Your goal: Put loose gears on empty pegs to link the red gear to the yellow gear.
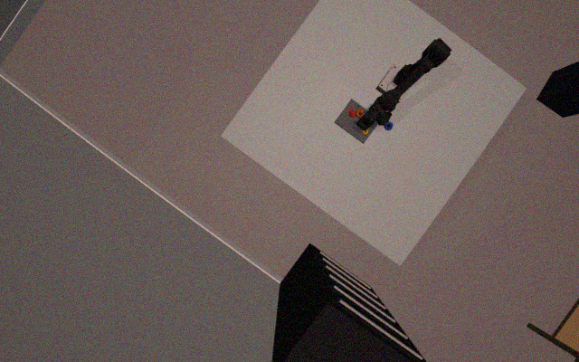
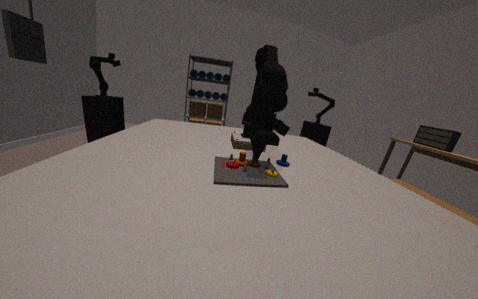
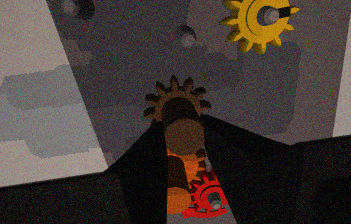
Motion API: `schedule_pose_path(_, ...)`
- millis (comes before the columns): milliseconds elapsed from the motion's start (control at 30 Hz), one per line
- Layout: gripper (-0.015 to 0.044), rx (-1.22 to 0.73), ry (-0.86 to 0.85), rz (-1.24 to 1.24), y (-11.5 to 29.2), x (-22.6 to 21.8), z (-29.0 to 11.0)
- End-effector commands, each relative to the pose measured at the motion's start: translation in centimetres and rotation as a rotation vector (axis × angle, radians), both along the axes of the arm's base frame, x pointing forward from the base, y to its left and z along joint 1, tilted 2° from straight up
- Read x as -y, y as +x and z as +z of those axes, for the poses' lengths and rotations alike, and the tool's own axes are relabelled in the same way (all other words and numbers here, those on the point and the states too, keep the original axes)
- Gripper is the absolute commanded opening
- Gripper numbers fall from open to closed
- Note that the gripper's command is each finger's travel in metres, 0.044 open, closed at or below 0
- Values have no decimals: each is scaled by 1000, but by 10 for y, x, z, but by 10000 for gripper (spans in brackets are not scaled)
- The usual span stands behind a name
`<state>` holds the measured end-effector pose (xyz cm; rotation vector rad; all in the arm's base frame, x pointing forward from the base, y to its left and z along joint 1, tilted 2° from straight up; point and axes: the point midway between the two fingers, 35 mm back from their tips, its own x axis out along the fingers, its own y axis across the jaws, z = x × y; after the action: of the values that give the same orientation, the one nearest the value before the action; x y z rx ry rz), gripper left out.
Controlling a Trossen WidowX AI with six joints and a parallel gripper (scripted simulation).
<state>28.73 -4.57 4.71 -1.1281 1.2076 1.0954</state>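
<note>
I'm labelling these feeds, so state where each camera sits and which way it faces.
Top: high overhead, facing down at the table and grey board; whole arm shows.
Exterior: beyond the board's near edge, looking across the table towards the arm and shelf rack.
Wrist: on the arm, facing past both fingers to the board.
Top and exterior share the blue gear.

Top: high, straight down; ext: low, far; wrist: close; all share board (image 1: 346,123) (image 2: 235,181) (image 3: 316,100).
</note>
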Motion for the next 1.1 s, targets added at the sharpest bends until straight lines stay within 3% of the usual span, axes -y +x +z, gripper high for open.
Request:
schedule_pose_path(0, 0, -2, 4, -75, 0, -1, -2)
schedule_pose_path(367, 0, -8, 20, -371, 0, 1, -3)
schedule_pose_path(567, 0, -7, 19, -358, 0, 0, -3)
schedule_pose_path(733, 131, -6, 16, -306, 0, 0, -2)
schedule_pose_path(1067, 140, -3, 9, -162, -1, 2, 33)
